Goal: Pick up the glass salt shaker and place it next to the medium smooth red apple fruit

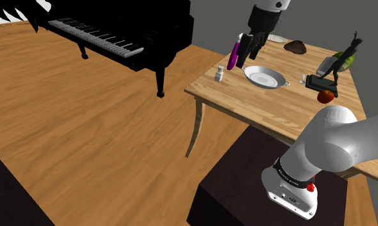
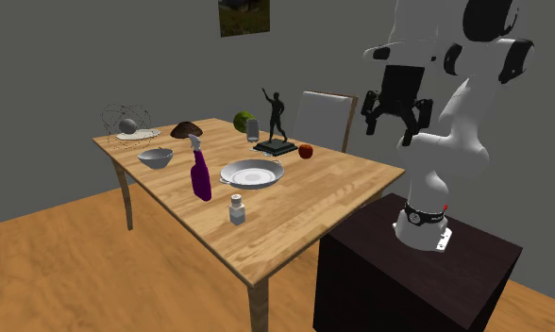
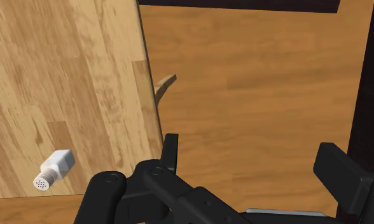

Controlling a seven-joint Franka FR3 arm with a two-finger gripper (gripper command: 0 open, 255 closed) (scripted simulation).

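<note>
The salt shaker (image 1: pixel 218 74) (image 2: pixel 237 209) (image 3: pixel 54 170) is a small clear jar with a pale perforated cap. It stands upright near the wooden table's (image 2: pixel 304 203) edge, beside a purple spray bottle (image 1: pixel 233 56) (image 2: pixel 201 174). The red apple (image 1: pixel 325 96) (image 2: pixel 306 151) rests by the base of a dark figurine (image 2: pixel 277 123), across a white two-handled pan (image 2: pixel 251 174) from the shaker. My black gripper (image 1: pixel 247 50) (image 2: pixel 391 121) (image 3: pixel 252 162) hangs open and holds nothing, high above the table's edge. The shaker lies well off to one side of the fingers.
A grey bowl (image 2: pixel 155 157), a wire basket (image 2: pixel 127 123), a brown lump (image 2: pixel 186 130) and a green fruit (image 2: pixel 243 120) sit at the table's far end. A chair (image 2: pixel 320 118) stands behind it. A black piano (image 1: pixel 117 32) stands on the wood floor beyond.
</note>
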